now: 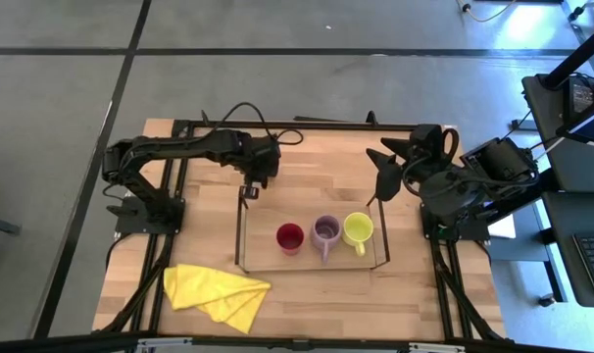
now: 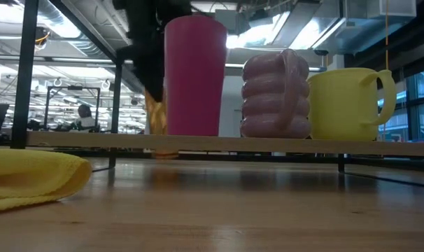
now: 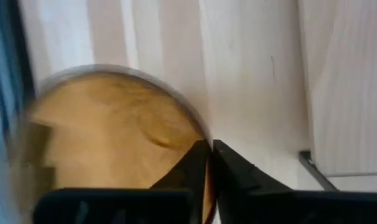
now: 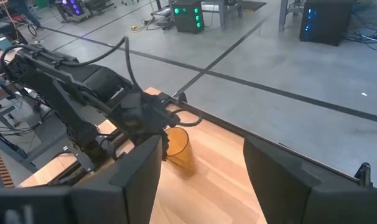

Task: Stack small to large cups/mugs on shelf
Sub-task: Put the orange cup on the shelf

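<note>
In the high view the left arm hides the tumbler (image 4: 176,144) wholly. In the low view, only an amber sliver of it shows at centre left, behind the red cup (image 2: 194,75) and a dark arm. In the left wrist view it is blurred and cut by the bottom edge. The cloth (image 2: 30,176) runs off the low view's left edge.
</note>
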Controlling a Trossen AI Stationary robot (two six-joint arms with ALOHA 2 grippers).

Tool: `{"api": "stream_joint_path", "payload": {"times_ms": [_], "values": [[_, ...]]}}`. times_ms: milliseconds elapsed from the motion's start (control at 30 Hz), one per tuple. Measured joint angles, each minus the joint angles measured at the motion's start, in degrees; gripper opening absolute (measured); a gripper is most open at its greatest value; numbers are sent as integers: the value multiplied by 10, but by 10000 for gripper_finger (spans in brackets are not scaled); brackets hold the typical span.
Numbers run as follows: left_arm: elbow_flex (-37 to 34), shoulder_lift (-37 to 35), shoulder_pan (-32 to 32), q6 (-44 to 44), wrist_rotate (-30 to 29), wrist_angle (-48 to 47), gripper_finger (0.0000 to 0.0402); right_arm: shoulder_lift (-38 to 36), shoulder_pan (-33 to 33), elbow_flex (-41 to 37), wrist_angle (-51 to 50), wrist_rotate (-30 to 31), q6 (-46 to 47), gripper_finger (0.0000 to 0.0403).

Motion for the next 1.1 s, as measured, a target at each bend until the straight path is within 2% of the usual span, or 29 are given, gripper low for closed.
{"api": "stream_joint_path", "payload": {"times_ms": [167,300,467,600,800,1100], "values": [[42,0,-13,-19,-17,-16,6,0,0,0,-1,-1,0,228],[110,0,-34,-61,-16,-113,5,0,0,0,-10,-2,11,228],[210,0,-103,-143,-7,-221,3,-5,0,0,-9,-6,6,228],[268,0,-179,-226,3,-246,2,-8,0,0,-9,-6,-2,228],[266,0,-275,-352,-12,-280,2,-10,0,0,-9,-14,-2,228],[253,28,-395,-478,-12,-226,5,-10,0,0,-9,-31,-2,228]]}}
